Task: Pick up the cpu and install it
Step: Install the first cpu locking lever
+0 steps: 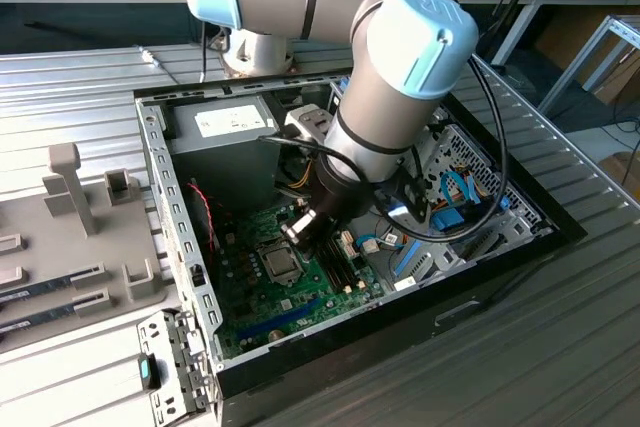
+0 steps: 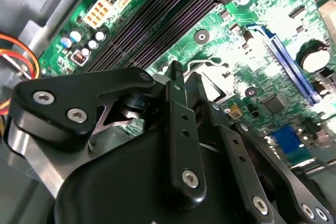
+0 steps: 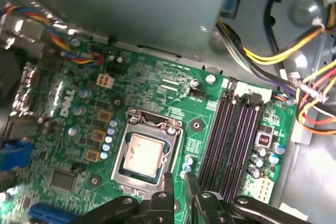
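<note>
The gripper (image 3: 178,192) hangs slightly open and seemingly empty over the green motherboard (image 3: 157,82); the cpu (image 3: 144,155) sits in its socket, case on a ribbed metal table (image 1: 560,347).

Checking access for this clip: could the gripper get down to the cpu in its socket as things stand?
Probably yes. The cpu lies in the open socket with nothing over it, and the gripper hangs just beside it above the motherboard, its fingers close together.

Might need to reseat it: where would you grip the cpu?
By two opposite edges, from straight above. The cpu lies flat in its socket, whose metal frame hugs its rim, so little edge is exposed. The gripper is beside it.
</note>
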